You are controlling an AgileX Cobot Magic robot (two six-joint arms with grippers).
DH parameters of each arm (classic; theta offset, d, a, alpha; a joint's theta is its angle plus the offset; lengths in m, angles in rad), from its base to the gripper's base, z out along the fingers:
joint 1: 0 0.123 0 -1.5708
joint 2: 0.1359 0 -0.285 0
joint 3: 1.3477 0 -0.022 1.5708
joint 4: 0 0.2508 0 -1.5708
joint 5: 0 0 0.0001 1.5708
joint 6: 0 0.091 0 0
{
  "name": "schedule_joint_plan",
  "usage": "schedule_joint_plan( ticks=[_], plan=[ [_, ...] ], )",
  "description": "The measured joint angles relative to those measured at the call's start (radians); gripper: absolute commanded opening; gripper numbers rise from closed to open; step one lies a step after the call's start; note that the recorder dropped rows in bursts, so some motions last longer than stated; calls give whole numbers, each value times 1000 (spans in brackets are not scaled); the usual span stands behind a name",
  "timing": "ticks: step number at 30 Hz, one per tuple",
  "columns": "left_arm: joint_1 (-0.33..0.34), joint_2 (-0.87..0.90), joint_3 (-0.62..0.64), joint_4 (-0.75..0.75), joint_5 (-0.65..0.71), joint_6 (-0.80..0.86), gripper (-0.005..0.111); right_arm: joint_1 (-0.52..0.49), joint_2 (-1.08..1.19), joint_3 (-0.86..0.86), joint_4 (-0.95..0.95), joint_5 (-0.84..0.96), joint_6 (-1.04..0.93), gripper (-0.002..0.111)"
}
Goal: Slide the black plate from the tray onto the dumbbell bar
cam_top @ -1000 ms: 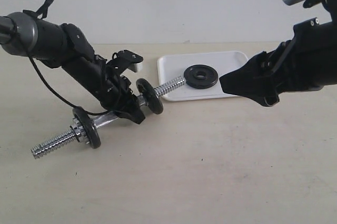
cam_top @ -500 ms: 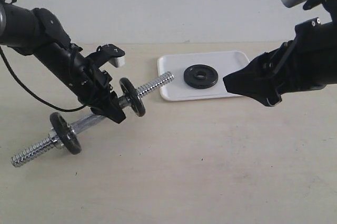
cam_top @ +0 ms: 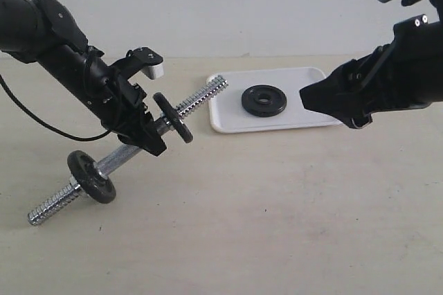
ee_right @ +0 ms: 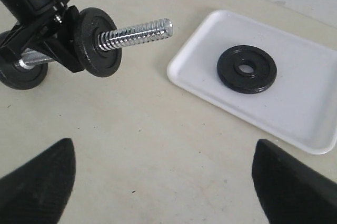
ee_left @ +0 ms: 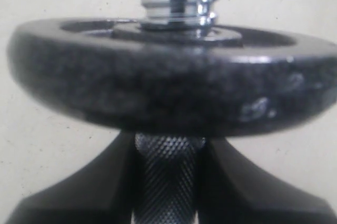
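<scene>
I am holding the dumbbell bar (cam_top: 201, 100) with my left tool (cam_top: 147, 142), which is clamping shut on the knurled middle section; the left wrist view is showing both fingers pressed against the knurling just beneath the upper disc (cam_top: 173, 118). A lower disc (cam_top: 91, 177) is sitting further down the same bar. In the exterior view the bar's long axis is running diagonally from the lower left of the frame up toward the centre, with its free threaded end pointing at the upper-left corner of the tray (cam_top: 304, 80); in the right wrist view that end is stopping just short of the tray, not touching it. The black plate (cam_top: 277, 101) is lying flat near the middle of the tray, hole facing up. My right tool (ee_right: 162, 150) is hovering above the counter (cam_top: 277, 239) at the right of the frame, jaws standing wide and gripping nothing. The plate is lying to the left of this tool, between it and the bar's free end, so I am judging the right arm the nearer one for the pick. The coming move is turning on one relation: the plate's hole is facing upward while the bar is slanting nearly sideways, so the plate will need tipping on edge until hole and thread align.
</scene>
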Motion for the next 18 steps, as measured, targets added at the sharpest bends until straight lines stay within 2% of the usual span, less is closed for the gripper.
schedule_joint_plan(
  ticks=[8, 18],
  plan=[
    [0, 0, 0, 0, 6, 2, 4, 0, 35, 0, -35, -107, 9, 82],
    [0, -6, 0, 0, 12, 2, 4, 0, 275, -62, -46, -194, 102, 82]
  ],
)
